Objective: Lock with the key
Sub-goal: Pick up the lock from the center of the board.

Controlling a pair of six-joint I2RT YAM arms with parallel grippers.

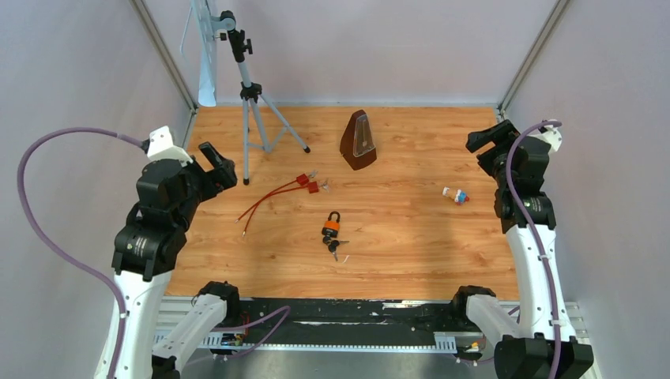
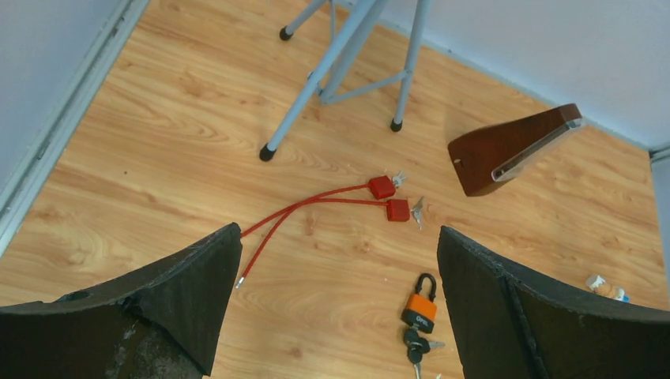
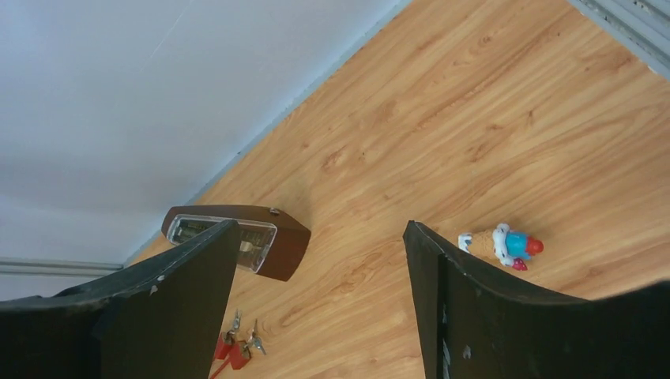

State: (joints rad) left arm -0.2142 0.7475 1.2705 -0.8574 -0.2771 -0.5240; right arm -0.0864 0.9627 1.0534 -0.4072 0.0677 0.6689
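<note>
Pale walls close in a wooden desk [image 1: 419,253] on three sides. Near its middle, a little toward the near edge, lies an orange padlock [image 1: 331,227] with a black shackle pointing far. A small bunch of keys [image 1: 336,247] lies touching the padlock's near end; whether one sits in the keyhole cannot be told. Neither arm is at the padlock.

The left pincer [image 2: 338,237] hangs over the left side of the desk with its fingers spread wide and nothing between them. The padlock lies toward its right finger in the wrist view. The right pincer [image 3: 320,229] hangs over the far right side, also spread wide and holding nothing.

Left of the padlock and farther back, a red cable [image 1: 272,197] lies in a loose curve, with two red tags and small metal keys at its right end. A grey tripod [image 1: 251,106] stands at the far left. A brown metronome [image 1: 359,142] stands upright near the far middle. A small colourful toy figure [image 1: 455,195] lies on its side toward the right, near the right arm.
</note>
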